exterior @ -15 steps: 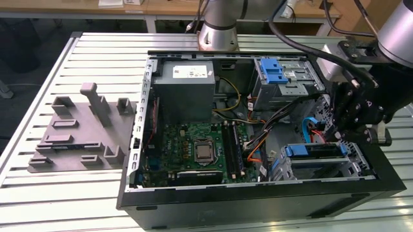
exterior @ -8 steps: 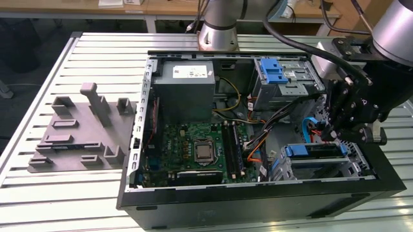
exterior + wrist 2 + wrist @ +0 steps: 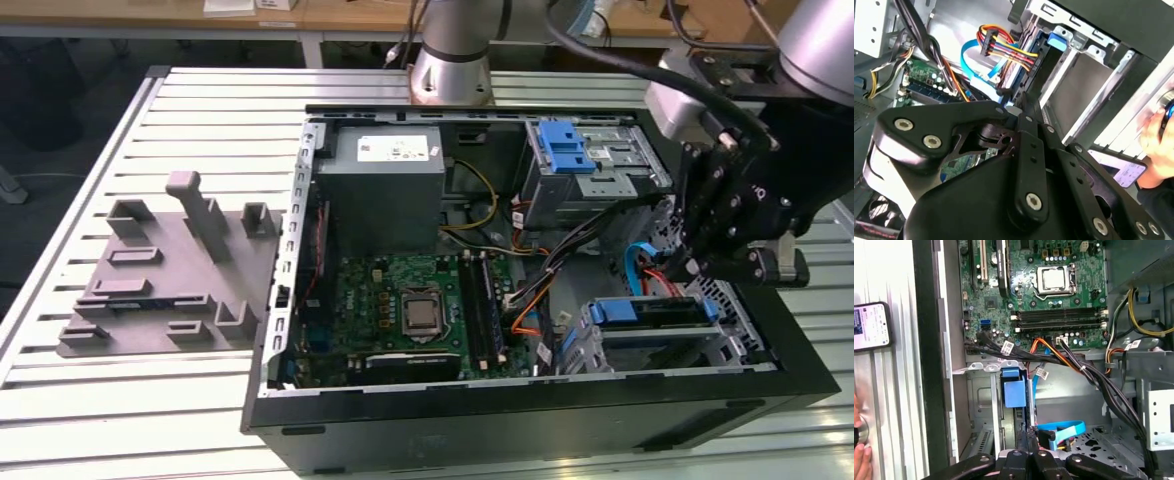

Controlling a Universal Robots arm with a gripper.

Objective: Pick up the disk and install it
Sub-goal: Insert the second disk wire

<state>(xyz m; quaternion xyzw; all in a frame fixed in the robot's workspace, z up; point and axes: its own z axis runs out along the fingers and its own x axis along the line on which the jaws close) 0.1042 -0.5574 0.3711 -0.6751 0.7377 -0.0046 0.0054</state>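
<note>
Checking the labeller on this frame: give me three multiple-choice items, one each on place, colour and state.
1. Where is the tool in the exterior view?
A. Over the grey fixture at that view's left
B. Over the drive bay at that view's right
C. Over the motherboard's middle

2. What colour is the flat cable beside that bay?
A. Blue
B. Green
C. White

3. What state is the case in?
A. Upright, closed
B. On its side, panel on
C. On its side, open, boards exposed

Answers:
1 B: the tool hangs over the drive bay, where the disk with blue rails sits.
2 A: the flat cable curls light blue in the first wrist view.
3 C: the case lies flat and the motherboard is in plain sight.
</note>
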